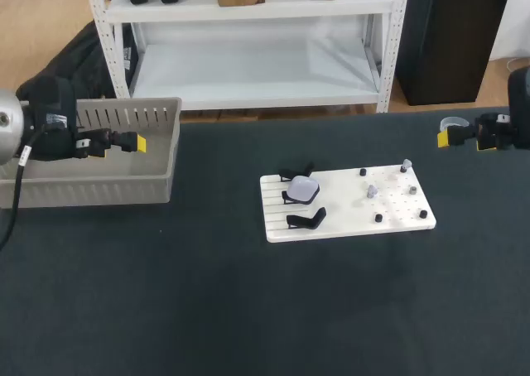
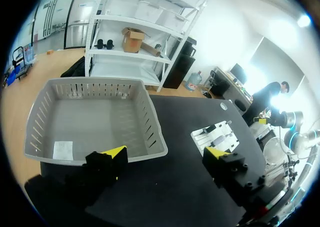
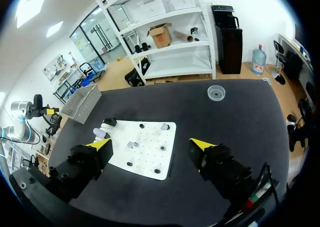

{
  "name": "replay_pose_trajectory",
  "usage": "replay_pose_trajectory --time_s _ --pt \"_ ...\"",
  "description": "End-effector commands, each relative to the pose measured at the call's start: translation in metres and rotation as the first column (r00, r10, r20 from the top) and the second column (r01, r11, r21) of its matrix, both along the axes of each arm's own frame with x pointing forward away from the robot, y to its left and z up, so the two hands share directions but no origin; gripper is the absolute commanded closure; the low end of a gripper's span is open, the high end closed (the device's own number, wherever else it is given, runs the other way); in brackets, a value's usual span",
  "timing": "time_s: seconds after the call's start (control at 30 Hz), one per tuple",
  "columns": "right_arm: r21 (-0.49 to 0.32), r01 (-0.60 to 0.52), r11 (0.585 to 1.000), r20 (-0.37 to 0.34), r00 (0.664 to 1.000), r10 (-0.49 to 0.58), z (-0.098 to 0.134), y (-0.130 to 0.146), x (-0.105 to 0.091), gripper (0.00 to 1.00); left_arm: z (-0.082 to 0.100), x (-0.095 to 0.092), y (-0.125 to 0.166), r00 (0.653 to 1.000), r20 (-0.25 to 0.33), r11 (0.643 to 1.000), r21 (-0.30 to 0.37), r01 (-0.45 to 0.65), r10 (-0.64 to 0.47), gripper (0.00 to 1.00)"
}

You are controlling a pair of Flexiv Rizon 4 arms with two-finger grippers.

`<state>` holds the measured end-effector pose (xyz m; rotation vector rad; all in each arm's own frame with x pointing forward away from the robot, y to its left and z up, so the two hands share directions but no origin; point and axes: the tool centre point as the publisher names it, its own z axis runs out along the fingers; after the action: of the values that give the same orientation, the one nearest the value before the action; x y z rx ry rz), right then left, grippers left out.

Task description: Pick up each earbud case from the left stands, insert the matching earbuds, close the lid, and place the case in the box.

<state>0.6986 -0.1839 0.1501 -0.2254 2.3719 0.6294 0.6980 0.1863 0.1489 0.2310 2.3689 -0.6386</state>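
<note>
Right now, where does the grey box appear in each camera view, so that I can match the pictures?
Head view: the grey box stands at the table's left edge, well left of the white board.
Left wrist view: it is large, just ahead of the left gripper, with the board off to one side.
Right wrist view: it is small and far off, beyond the board's end that carries the black stands.
Shared landmark: the white board.

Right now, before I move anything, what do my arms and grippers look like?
The left arm has a silvery rounded joint, a black wrist block and a black cable carrying a small white tag. The right arm shows a dark rounded housing. The left gripper and right gripper match: two chunky black fingers each, capped with bright yellow tips.
</note>
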Motion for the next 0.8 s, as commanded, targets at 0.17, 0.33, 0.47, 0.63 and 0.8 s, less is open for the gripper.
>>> replay_pose_trajectory --time_s 0.17,0.33,0.47,0.63,0.8 --pt "0.001 -0.002 1.0 0.0 1.0 0.002 -0.001 0.0 0.001 0.0 0.001 0.001 -0.001 1.0 -0.005 1.0 0.005 -0.001 0.001 0.0" --pt "0.001 -0.002 1.0 0.0 1.0 0.002 -0.001 0.0 0.001 0.0 0.001 0.001 -0.001 1.0 -0.005 1.0 0.005 -0.001 0.001 0.0" --pt "0.001 -0.002 1.0 0.0 1.0 0.002 -0.001 0.0 0.001 0.0 0.003 -0.004 -0.001 0.99 0.073 0.991 -0.053 0.125 -0.121 0.0" --pt "0.001 -0.002 1.0 0.0 1.0 0.002 -0.001 0.0 0.001 0.0 0.009 -0.019 -0.001 0.85 0.278 0.886 0.011 0.463 -0.447 0.0" --pt "0.001 -0.002 1.0 0.0 1.0 0.002 -0.001 0.0 0.001 0.0 0.016 -0.036 -0.006 0.54 0.452 0.64 0.095 0.763 -0.71 0.0"
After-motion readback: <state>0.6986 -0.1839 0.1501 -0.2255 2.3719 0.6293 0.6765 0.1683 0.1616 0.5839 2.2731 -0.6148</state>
